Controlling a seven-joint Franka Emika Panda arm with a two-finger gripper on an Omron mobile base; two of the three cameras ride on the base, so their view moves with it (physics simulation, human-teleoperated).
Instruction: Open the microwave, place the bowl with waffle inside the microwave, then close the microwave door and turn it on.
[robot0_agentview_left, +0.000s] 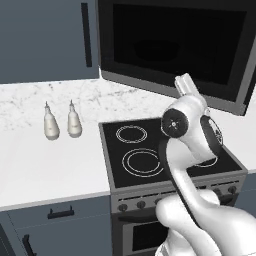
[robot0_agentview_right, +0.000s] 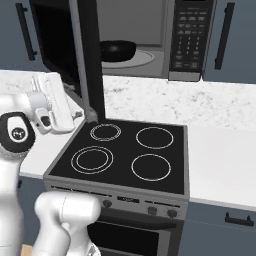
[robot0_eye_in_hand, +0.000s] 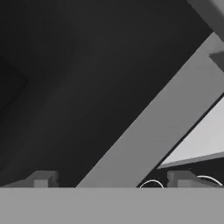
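While the microwave door (robot0_agentview_right: 91, 60) hangs open, the bowl (robot0_agentview_right: 118, 50) (black) sits inside.

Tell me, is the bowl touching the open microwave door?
Apart. In the right base view the bowl sits inside the microwave cavity, while the door swings out toward the stove.

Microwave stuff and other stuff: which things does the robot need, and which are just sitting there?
Needed:
microwave
microwave door, swung open
bowl, already inside the microwave
tool, open, close against the door

Just sitting there:
two white bottles
stovetop
cabinet handles
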